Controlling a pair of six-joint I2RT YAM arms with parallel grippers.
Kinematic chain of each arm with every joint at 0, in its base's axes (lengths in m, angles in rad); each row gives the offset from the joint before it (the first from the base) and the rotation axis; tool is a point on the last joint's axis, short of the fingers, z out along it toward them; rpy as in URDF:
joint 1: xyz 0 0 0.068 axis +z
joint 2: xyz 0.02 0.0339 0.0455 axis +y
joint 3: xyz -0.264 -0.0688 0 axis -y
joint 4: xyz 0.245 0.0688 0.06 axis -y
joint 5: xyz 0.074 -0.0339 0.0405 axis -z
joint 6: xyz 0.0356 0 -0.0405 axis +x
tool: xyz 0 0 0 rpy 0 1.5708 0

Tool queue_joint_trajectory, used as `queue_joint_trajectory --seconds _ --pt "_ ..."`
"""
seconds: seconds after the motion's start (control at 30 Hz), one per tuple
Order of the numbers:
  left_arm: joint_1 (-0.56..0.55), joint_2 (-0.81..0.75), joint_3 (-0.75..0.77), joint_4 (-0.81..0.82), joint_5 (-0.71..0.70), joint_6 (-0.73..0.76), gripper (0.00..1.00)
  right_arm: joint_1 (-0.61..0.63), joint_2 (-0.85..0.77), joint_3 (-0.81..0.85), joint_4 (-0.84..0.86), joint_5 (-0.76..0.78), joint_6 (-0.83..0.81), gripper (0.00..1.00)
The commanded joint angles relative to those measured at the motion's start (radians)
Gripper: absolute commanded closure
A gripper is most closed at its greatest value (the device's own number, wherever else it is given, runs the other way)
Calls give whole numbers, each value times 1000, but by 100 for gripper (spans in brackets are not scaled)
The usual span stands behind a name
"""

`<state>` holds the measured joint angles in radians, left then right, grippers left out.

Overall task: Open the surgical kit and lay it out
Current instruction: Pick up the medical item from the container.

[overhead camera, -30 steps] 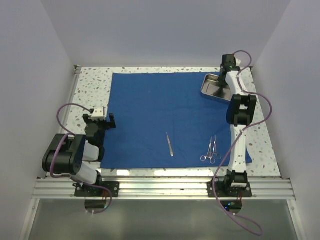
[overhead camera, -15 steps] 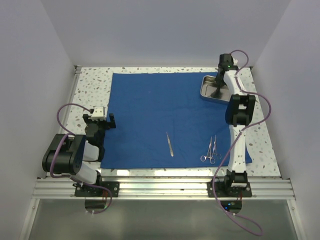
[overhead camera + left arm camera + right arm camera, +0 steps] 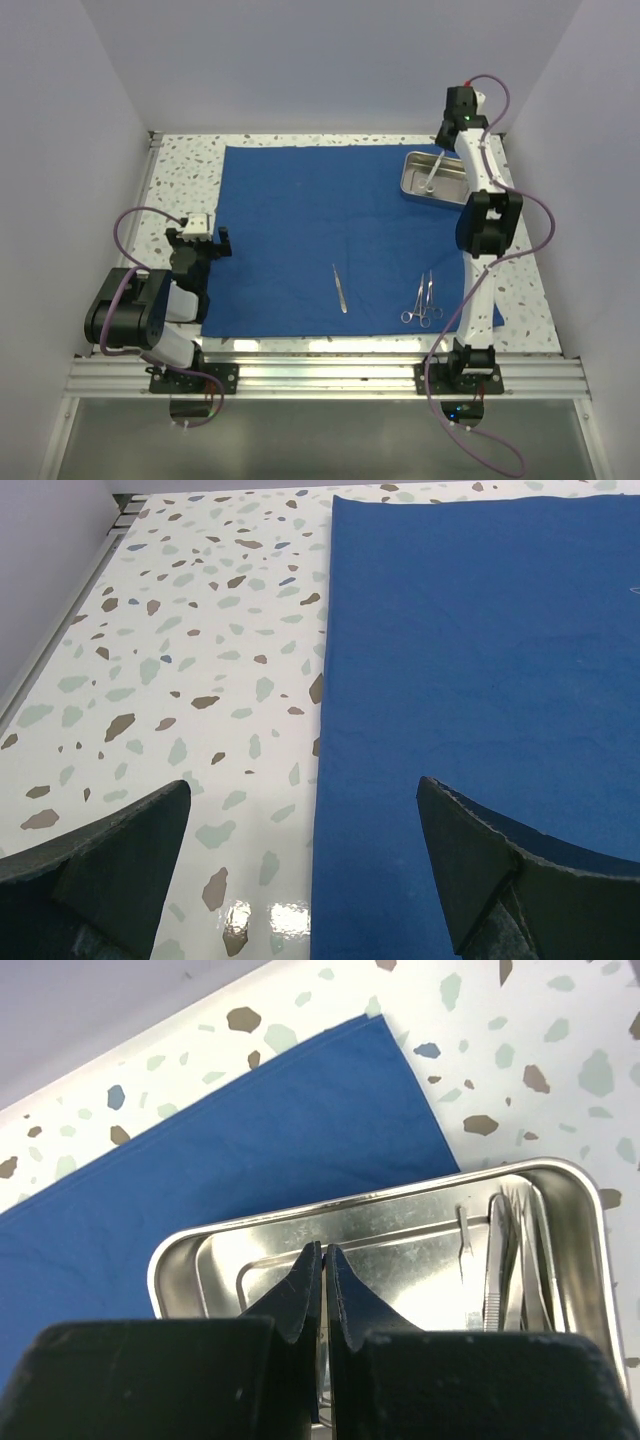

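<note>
The royal-blue cloth [image 3: 320, 230] lies spread flat on the terrazzo table [image 3: 185, 170]. The steel tray [image 3: 418, 186] straddles the cloth's right edge near its far right corner, and thin steel instruments [image 3: 503, 1270] lie along 1 end of it. The tweezers [image 3: 340, 288] lie on the cloth close to its near edge. 2 ring-handled forceps [image 3: 423, 300] lie side by side toward the cloth's near right corner.

The right arm [image 3: 480, 215] stretches almost full length along the cloth's right edge, its wrist raised and bent down over the far right corner. The right gripper [image 3: 322, 1258] points down above the tray with its fingers [image 3: 296, 1295] pressed together. A thin steel instrument is nipped between them.

The left arm [image 3: 140, 315] is folded back on itself beside the cloth's left edge. The left gripper [image 3: 302, 790] hovers low over that edge with its fingers [image 3: 120, 865] spread wide and holding nothing, 1 above bare table and the other above the cloth.
</note>
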<state>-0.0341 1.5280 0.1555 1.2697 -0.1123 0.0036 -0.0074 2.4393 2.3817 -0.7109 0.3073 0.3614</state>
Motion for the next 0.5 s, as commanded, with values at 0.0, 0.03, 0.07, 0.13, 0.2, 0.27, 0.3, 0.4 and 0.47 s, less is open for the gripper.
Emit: queue_joint_trajectory --seconds 0.0,0.03,0.07,0.13,0.2,0.27,0.3,0.4,0.47 --pt "-6 1 9 131 -21 16 0 0 -94 7 11 36 -32 100" --pt "-4 1 9 131 -21 16 0 0 -105 14 11 42 -33 100" --pt "-6 1 7 132 -20 16 0 0 -109 20 7 46 -41 100" --pt "-6 3 7 132 -20 18 0 0 -132 27 -1 49 -47 100" --pt "-6 3 6 134 -21 18 0 0 -154 27 -13 55 -58 100" --pt "-6 4 7 137 -21 18 0 0 -196 14 -19 58 -68 100" --pt "-6 4 7 138 -20 18 0 0 -213 8 -25 59 -71 100" --pt "-6 4 7 140 -21 18 0 0 -311 -53 -28 53 -87 100" --pt "-6 4 7 138 -20 18 0 0 -365 -116 -32 47 -90 100"
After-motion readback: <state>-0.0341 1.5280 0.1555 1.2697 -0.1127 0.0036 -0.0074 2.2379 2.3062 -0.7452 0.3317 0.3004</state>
